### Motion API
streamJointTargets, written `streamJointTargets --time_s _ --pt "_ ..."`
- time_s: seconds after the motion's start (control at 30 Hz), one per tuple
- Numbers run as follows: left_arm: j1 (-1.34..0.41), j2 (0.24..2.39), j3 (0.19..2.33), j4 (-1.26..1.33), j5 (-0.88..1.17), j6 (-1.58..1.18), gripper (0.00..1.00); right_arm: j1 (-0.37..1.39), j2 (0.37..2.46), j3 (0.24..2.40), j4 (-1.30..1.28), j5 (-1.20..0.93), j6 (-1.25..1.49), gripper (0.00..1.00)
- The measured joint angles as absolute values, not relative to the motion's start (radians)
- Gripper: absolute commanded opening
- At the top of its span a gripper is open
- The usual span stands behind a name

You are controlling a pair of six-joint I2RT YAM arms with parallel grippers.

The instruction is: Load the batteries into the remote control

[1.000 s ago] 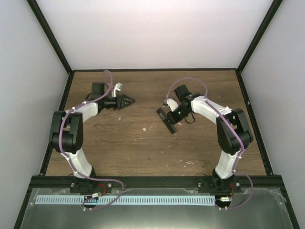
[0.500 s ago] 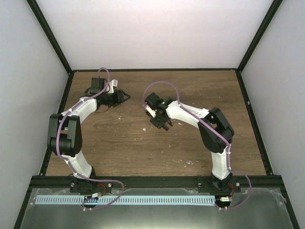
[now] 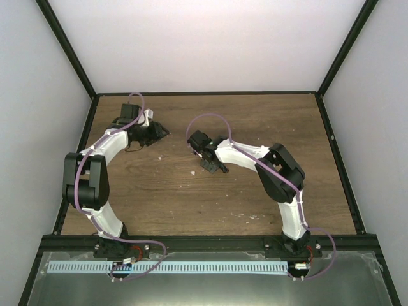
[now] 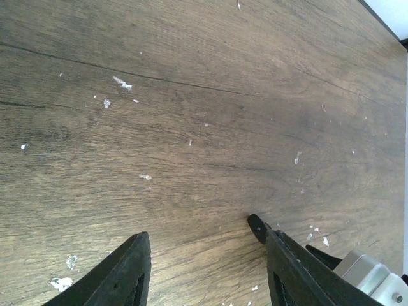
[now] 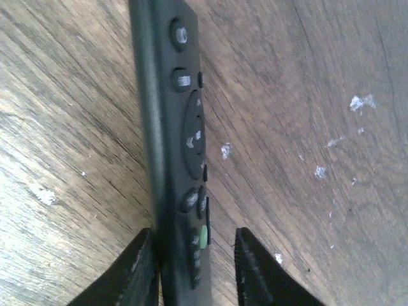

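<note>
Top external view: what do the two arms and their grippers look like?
The left arm and right arm have white links, black joints and black bases. A purple cable loops along each. The fingers are black, tapering wedges.

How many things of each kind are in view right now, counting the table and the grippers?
Long slim black remote control with small buttons: 1
Black two-finger grippers: 2, the left gripper and the right gripper
Brown wooden table: 1
Total: 4
</note>
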State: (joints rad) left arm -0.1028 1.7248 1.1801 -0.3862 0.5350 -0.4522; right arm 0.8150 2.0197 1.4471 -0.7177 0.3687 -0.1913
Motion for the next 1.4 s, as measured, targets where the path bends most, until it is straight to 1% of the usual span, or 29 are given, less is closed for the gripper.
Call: streamJointTargets --time_s 0.07,0.2,0.27,0.33,0.4,0.47,0.53,0.6,0.63,0.7,0.73,0.77,0.8,0.83,1.03,1.07,1.13,1.27,1.4 --pt "-0.103 1.725 1.18 -0.389 0.534 -0.451 0.52 0.817 2.019 1.447 -0.709 0.363 -0.194 0.29" --pt "-0.103 1.725 1.182 -0.393 0.533 -0.45 0.51 0.827 2.019 1.447 -0.704 0.333 -0.202 0.37" --pt "-0.103 1.725 1.186 -0.396 0.532 -0.449 0.51 0.828 2.019 1.447 -0.703 0.316 -0.202 0.42" --pt "-0.103 1.725 1.19 -0.398 0.533 -0.447 0.51 0.828 2.017 1.447 -0.701 0.297 -0.205 0.49" --pt "-0.103 1.725 1.193 -0.398 0.535 -0.445 0.51 0.828 2.011 1.447 -0.699 0.284 -0.2 0.59" --pt "-0.102 1.723 1.193 -0.397 0.543 -0.441 0.52 0.828 1.995 1.446 -0.695 0.273 -0.194 0.71" --pt "-0.102 1.714 1.193 -0.389 0.551 -0.438 0.52 0.822 1.969 1.442 -0.682 0.266 -0.183 0.83" --pt "-0.102 1.688 1.189 -0.368 0.559 -0.436 0.53 0.812 1.928 1.43 -0.659 0.256 -0.165 0.98" --pt "-0.102 1.67 1.188 -0.356 0.561 -0.433 0.52 0.801 1.899 1.421 -0.645 0.244 -0.161 1.0" --pt "-0.102 1.629 1.188 -0.329 0.562 -0.423 0.42 0.77 1.849 1.411 -0.62 0.226 -0.136 1.0" --pt "-0.102 1.607 1.188 -0.319 0.559 -0.416 0.39 0.744 1.82 1.409 -0.607 0.216 -0.125 1.0" --pt "-0.102 1.584 1.188 -0.31 0.553 -0.408 0.73 0.716 1.798 1.409 -0.593 0.209 -0.113 1.0" --pt "-0.102 1.565 1.188 -0.301 0.546 -0.406 0.96 0.688 1.78 1.409 -0.579 0.203 -0.102 1.0" --pt "-0.102 1.548 1.188 -0.292 0.538 -0.396 0.99 0.651 1.763 1.41 -0.563 0.195 -0.084 1.0" --pt "-0.102 1.489 1.186 -0.28 0.451 -0.385 1.0 0.42 1.743 1.411 -0.521 0.11 0.026 1.0" --pt "-0.102 1.488 1.186 -0.286 0.433 -0.383 1.0 0.408 1.743 1.411 -0.519 0.092 0.044 1.0" --pt "-0.102 1.488 1.186 -0.312 0.384 -0.38 1.0 0.304 1.743 1.411 -0.509 0.053 0.078 1.0" --pt "-0.102 1.479 1.182 -0.335 0.309 -0.377 1.0 0.199 1.742 1.411 -0.507 0.021 0.112 1.0" --pt "-0.101 1.449 1.178 -0.343 0.246 -0.377 1.0 0.155 1.742 1.411 -0.507 0.003 0.125 1.0"
